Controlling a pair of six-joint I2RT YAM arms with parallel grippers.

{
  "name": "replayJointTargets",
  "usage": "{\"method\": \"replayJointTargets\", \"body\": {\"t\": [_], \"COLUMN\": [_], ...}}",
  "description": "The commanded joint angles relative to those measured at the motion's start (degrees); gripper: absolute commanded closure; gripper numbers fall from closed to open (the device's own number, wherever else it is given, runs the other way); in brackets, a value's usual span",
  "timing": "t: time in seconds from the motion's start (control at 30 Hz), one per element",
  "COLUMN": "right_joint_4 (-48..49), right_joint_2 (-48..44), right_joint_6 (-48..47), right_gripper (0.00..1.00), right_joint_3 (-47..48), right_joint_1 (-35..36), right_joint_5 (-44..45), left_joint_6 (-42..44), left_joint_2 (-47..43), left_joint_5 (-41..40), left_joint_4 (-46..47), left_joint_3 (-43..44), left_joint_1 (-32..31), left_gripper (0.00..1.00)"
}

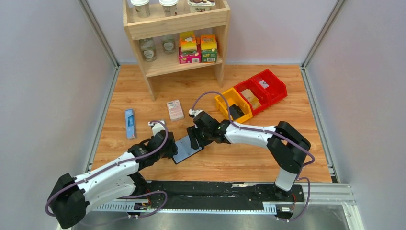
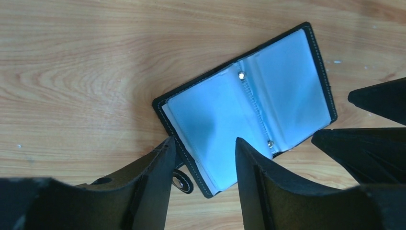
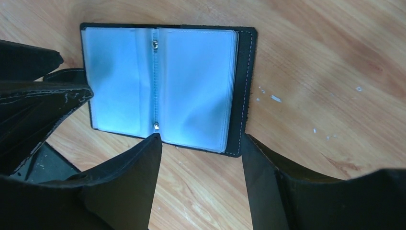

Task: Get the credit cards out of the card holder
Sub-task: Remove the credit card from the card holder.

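The card holder lies opened flat on the wooden table, black outside with grey-blue clear pockets facing up and a small snap tab at the middle of one short edge. My left gripper stands open over its near corner, one finger by the tab and the other over the left page. On the other side, my right gripper hovers open at the edge of the right page. In the top view both grippers flank the holder. I cannot make out any credit cards in the pockets.
A yellow bin with a dark flat piece in it and two red bins stand at the right. Behind the holder lie a pink-and-white box and a narrow blue box. A wooden shelf stands at the back.
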Motion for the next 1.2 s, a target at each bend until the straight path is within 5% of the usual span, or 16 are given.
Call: {"method": "replayJointTargets", "body": {"t": [0.0,0.6,0.93,1.17], "right_joint_4": [-1.3,-0.3,-6.2,-6.9], "right_joint_2": [2.6,1.3,-1.2,0.7], "right_joint_6": [-1.7,-3.0,-5.4,-6.4], "right_gripper": [0.36,0.51,0.30,0.28], "right_joint_3": [2.8,2.5,5.0,6.2], "right_joint_1": [0.6,1.0,1.1,1.2], "right_joint_5": [-1.6,-5.6,7.0,8.7], "left_joint_6": [-2.7,-4.9,-6.0,-6.3], "left_joint_2": [2.1,11.2,8.9,10.7], "left_joint_5": [-1.4,6.6,7.1,8.0], "left_joint_4": [0.0,10.2,10.2,11.6], "left_joint_3": [-0.5,-3.1,-3.9,-3.8], "left_joint_1": [-0.1,-0.1,-0.3,-0.6], "left_gripper": [0.44,0.69,0.70,0.71]}}
